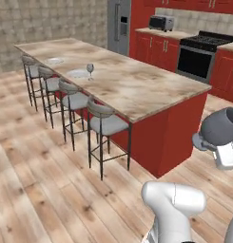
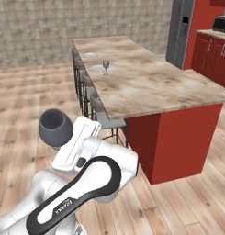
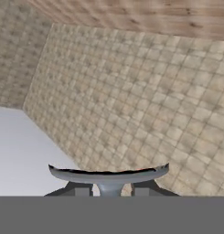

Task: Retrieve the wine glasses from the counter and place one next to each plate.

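My gripper (image 2: 60, 146) is shut on the stem of the dark smoky-grey wine glass (image 2: 55, 127), held tilted in the air over the wooden floor, well short of the bar top. The same glass (image 1: 221, 125) is at the right edge of the left base view. In the hand view its round foot (image 3: 109, 175) sits just above my fingertips (image 3: 83, 191). The slimmer, paler wine glass (image 1: 90, 69) stands upright on the bar top beside the nearer plate (image 1: 78, 73). A second plate (image 1: 55, 60) lies farther along, with no glass by it. The counter (image 1: 158, 32) is at the back.
The long marbled bar top (image 1: 137, 88) has a red end panel facing me. Several grey-seated stools (image 1: 106, 124) line its left side. A black stove (image 1: 199, 54), a toaster oven (image 1: 161, 22) and a steel fridge (image 1: 119, 26) stand along the back wall. Open wooden floor lies left of the stools.
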